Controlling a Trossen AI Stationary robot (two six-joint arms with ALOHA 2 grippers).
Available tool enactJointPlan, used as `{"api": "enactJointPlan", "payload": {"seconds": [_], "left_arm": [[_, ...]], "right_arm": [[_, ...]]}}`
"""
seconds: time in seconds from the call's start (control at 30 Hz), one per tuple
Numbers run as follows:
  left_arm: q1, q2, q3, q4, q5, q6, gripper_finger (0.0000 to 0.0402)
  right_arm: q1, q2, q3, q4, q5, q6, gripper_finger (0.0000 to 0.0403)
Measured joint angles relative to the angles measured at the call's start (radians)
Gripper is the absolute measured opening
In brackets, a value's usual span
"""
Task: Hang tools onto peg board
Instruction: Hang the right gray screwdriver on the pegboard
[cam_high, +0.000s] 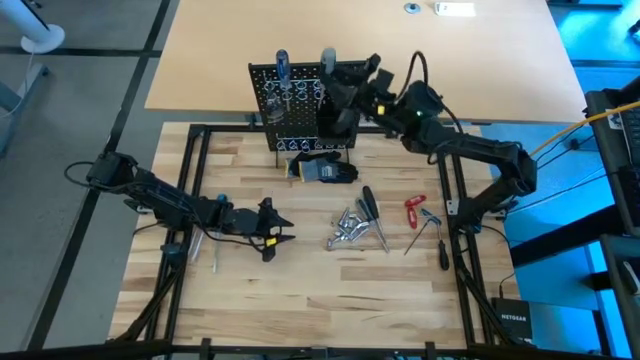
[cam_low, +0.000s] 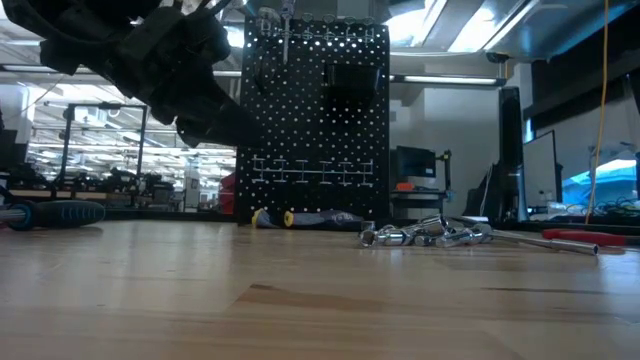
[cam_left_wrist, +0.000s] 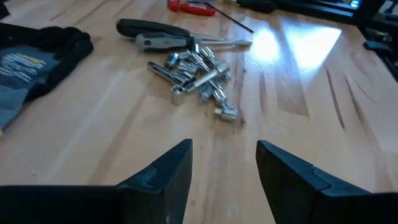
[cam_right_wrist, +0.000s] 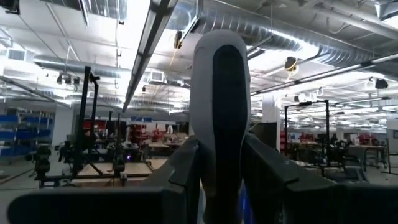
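From above, the peg board (cam_high: 298, 105) stands upright at the far edge of the butcher-block table (cam_high: 300, 300); one screwdriver already sits in its top holders, a blue-handled one (cam_high: 282, 66); the right claw (cam_high: 345, 95) reaches in at the board's right side, over its black bin; the left claw (cam_high: 272, 230) rests low on the left of the table, well apart from the board; a dark glove bundle (cam_high: 325, 168) lies just in front of the board; a heap of silver metal pieces (cam_high: 348, 232) lies mid-table with a black-handled screwdriver (cam_high: 368, 205) beside it, and red-handled pliers (cam_high: 414, 210) lie farther right.

From table height, the perforated board (cam_low: 315, 120) fills the centre; the left arm's dark bulk hangs at upper left; the silver pieces (cam_low: 425, 235) lie right of the board; a blue-handled tool (cam_low: 55, 213) lies at far left.

From the left wrist, the left claw (cam_left_wrist: 224, 171) is spread apart and holds nothing; the silver pieces (cam_left_wrist: 199, 68) and two screwdrivers (cam_left_wrist: 161, 34) lie ahead.

From the right wrist, the right claw (cam_right_wrist: 221, 180) is clenched on a grey-and-black screwdriver handle (cam_right_wrist: 219, 93), upright.

The step in hand seems to be seating this screwdriver; keep the shaft vertical, line the tip with a free ring, lower slowly, release only once seated; the hung screwdriver and the bin crowd the approach.
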Motion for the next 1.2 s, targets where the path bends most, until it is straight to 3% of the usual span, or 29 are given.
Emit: {"api": "enactJointPlan", "payload": {"seconds": [0.3, 0.53, 0.93, 1.2], "left_arm": [[-0.019, 0.000, 0.000, -0.023, -0.027, 0.000, 0.0168], [-0.018, 0.000, 0.000, -0.017, -0.036, 0.023, 0.0168], [-0.018, 0.000, 0.000, -0.014, -0.037, 0.031, 0.0168], [-0.018, 0.000, 0.000, -0.007, -0.043, 0.037, 0.0168]], "right_arm": [[-0.066, 0.080, 0.056, 0.001, -0.018, 0.009, 0.0099], [-0.084, 0.137, 0.081, 0.170, -0.080, 0.057, 0.0099], [-0.083, 0.195, 0.204, 0.177, -0.122, 0.030, 0.0099], [-0.089, 0.226, 0.210, 0.148, -0.118, 0.036, 0.0099]]}}
